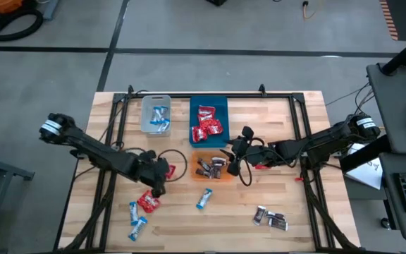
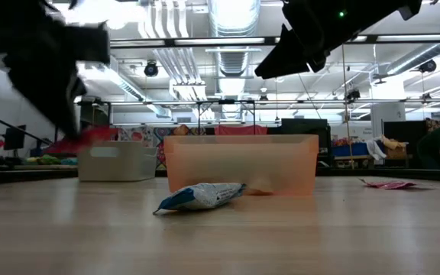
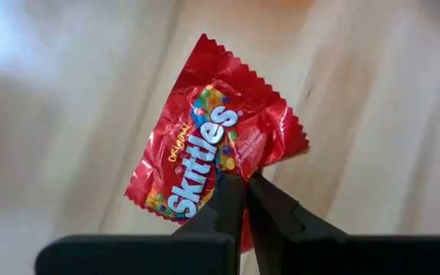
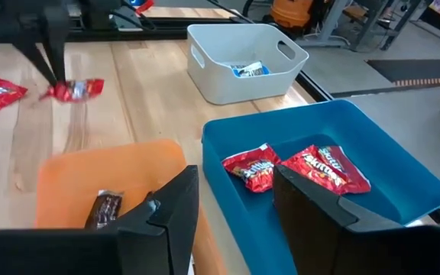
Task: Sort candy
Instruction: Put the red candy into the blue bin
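Left gripper (image 3: 237,186) clenched on a red crinkled Skittles candy packet (image 3: 212,149), lifted off the wooden table (image 1: 316,212), right gripper (image 4: 235,191) released, fingers apart above the orange plastic bin (image 4: 90,172) and blue plastic bin (image 4: 403,164)

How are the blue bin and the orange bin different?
The blue bin holds red candies; the orange bin holds dark brown candies. The blue bin sits at the table's far edge, the orange bin just in front of it, nearer the middle. The blue bin looks longer. Both are rectangular open plastic bins.

Bright overhead light; the low view's ceiling glares, foreground blurred.
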Controlling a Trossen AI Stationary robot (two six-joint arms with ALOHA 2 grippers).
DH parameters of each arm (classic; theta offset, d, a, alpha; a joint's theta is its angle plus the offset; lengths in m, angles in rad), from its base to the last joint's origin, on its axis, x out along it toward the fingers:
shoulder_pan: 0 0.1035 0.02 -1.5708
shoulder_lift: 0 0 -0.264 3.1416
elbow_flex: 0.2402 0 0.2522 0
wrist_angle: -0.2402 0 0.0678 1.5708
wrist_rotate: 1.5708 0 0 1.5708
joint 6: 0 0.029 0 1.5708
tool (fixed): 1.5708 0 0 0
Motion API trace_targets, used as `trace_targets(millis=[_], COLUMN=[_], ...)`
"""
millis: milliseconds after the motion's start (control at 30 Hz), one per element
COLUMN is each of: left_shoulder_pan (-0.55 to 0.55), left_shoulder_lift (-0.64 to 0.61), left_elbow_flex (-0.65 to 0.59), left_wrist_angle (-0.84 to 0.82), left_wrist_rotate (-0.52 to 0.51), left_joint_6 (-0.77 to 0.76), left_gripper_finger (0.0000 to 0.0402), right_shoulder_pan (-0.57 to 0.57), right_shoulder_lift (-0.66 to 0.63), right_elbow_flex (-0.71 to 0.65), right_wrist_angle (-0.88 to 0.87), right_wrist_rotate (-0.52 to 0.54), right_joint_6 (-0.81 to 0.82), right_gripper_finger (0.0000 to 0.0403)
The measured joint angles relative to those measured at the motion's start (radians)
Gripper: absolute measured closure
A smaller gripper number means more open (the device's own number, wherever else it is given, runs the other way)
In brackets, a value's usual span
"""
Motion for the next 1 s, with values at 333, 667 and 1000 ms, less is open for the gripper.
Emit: trace_targets(millis=[333,667,1000], left_shoulder_pan=[0.087,0.469,0.717], left_shoulder_lift=[-0.237,-0.135,0.102], left_elbow_flex=[0.002,0.002,0.002], left_wrist_angle=[0.355,0.889,1.005], left_wrist_rotate=[-0.275,-0.065,0.067], left_joint_6=[0.371,0.828,0.625], left_gripper_finger=[0.0401,0.0401,0.0401], right_shoulder_pan=[0.0,0.0,0.0], right_shoulder_lift=[0.0,0.0,0.0], right_elbow_flex=[-0.001,-0.002,-0.002], right_wrist_angle=[-0.002,-0.003,-0.005], right_wrist_rotate=[0.0,0.0,0.0], right_joint_6=[-0.003,0.015,0.037], right_gripper_finger=[0.0244,0.0243,0.0247])
